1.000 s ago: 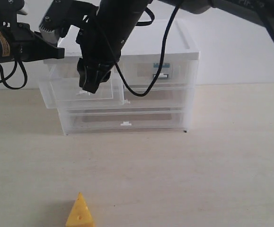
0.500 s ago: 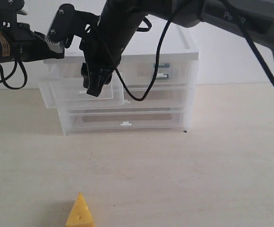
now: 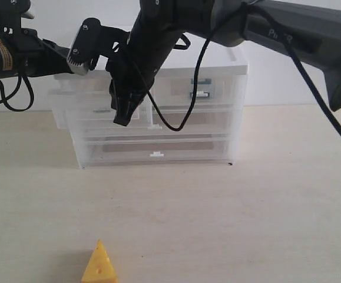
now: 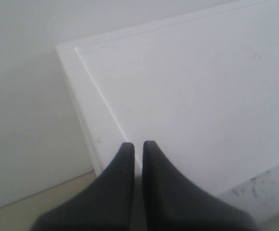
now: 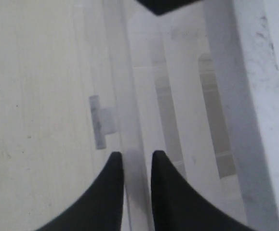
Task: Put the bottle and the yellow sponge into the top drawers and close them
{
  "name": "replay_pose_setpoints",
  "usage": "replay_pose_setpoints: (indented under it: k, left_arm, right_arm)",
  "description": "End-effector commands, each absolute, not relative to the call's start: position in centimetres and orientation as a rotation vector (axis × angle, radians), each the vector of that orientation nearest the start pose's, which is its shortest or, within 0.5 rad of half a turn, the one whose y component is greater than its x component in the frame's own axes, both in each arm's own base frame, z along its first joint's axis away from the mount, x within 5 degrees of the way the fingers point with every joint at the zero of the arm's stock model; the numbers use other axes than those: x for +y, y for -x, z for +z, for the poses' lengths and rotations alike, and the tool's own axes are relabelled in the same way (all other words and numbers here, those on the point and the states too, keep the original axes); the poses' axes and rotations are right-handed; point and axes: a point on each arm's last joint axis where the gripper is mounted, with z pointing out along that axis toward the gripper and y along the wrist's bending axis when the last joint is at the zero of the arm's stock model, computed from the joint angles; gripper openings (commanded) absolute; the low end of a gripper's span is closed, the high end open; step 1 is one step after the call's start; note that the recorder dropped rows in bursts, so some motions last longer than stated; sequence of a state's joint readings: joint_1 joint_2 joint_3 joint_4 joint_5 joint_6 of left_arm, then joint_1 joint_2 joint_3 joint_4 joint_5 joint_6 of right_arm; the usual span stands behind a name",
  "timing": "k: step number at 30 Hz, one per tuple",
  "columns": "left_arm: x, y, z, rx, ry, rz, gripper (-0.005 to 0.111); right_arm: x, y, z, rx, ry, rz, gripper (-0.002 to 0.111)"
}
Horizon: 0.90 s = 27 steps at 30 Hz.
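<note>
Right gripper [image 3: 125, 118] is down at the front of the left top drawer [image 3: 82, 112] now, its arm reaching clean across the cabinet [image 3: 226, 59] from the right side. Look at those dark fingers [image 5: 112, 183]: drawn close, only a narrow gap between them, and the clear upper edge of the drawer front runs right into that gap, just beside the small white handle [image 5: 100, 127]. Whether they are actually squeezing that edge or merely straddling it, I cannot tell from here. The drawer itself stands a little way out from the cabinet face, its front proud of the full-width drawers [image 3: 156, 147] below. Over on the other side, the left gripper [image 4: 135, 144] hangs above the cabinet's white top, near a corner, its fingers pressed almost together with just a slit between them. The bottle [image 3: 198, 84] is a blue-teal and white smudge behind the translucent front of the right top drawer [image 3: 223, 94], and that drawer sits flush with the cabinet. A black cable [image 3: 179, 121] loops down from the right arm across the cabinet's front. And the yellow sponge [image 3: 99, 265] stands point up on the pale table [image 3: 264, 206], out at the near edge, well apart from the cabinet, its base cut off from view.
</note>
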State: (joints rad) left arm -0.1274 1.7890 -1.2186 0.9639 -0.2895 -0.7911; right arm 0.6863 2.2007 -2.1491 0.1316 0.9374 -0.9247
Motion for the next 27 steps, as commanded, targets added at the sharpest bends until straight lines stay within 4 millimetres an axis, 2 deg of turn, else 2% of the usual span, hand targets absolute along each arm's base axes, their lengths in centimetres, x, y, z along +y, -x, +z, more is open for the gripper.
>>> replay_pose_setpoints:
  k: [1,9,14,18,27]
  left_arm:
    - [-7.1,-41.0,26.4,1.85,-0.413,-0.186,0.004]
    - [-7.1,-41.0,26.4,1.845,-0.431,-0.173,0.004]
    - [-7.1,-41.0,26.4,1.845,-0.431,-0.173,0.004]
    - [-7.1,-41.0,26.4,1.845,-0.431,-0.173,0.004]
    - [-7.1,-41.0,26.4,1.845,-0.431,-0.173,0.004]
  right_arm:
    - [32.4,-38.8,29.2,1.725,1.718,0.038,0.0]
    - [31.9,-37.9,28.8,1.756,1.844,0.047,0.0]
    - [31.4,-36.7,29.8,1.681,1.991,0.081,0.0]
    - [31.2,-36.0,29.7,1.684,2.065,0.128,0.0]
    - [31.6,-35.5,29.8,1.727,2.037,0.191,0.0]
